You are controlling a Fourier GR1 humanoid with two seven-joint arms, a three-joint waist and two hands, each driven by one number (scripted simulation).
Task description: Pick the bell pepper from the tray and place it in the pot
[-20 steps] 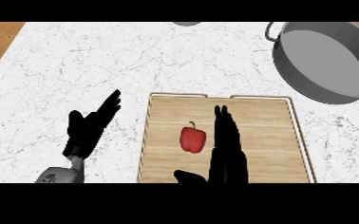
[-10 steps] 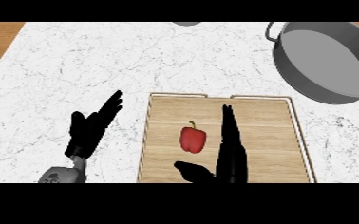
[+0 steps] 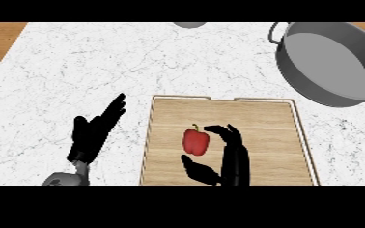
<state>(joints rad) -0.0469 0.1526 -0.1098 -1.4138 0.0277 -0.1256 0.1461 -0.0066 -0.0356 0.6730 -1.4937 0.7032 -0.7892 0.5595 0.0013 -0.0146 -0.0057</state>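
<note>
- Since half a second ago, the right hand (image 3: 234, 162) has bent its fingers (image 3: 227, 131), which then stood straight up beside the bell pepper (image 3: 195, 142); the pepper itself lies in the same spot on the tray (image 3: 235, 111), and the left hand (image 3: 94, 134) has not shifted.
- Head view: the right hand comes in from the lower edge over the wooden tray, just to the right of the pepper.
- Its fingers hook leftward toward the top of the pepper, and its thumb (image 3: 198, 170) sticks out to the left just below the pepper, so the pepper sits in the gap between them.
- That hand is half open, cupped beside the pepper and not closed on it; whether a fingertip touches the pepper, I cannot tell.
- The red pepper lies on the tray's left half, its stem pointing away from the robot.
- The left hand rests over the white marble counter (image 3: 107, 63), left of the tray, with straight fingers slanting up and to the right; it holds nothing.
- The grey pot (image 3: 314, 79) stands at the upper right, close to the tray's far right corner and partly cut off by the right edge, with a handle (image 3: 274, 30) at its upper left.
- A small grey round thing (image 3: 189, 24) shows at the counter's far edge, mostly cut off.
- A strip of wood (image 3: 10, 36) shows at the upper left corner.
</note>
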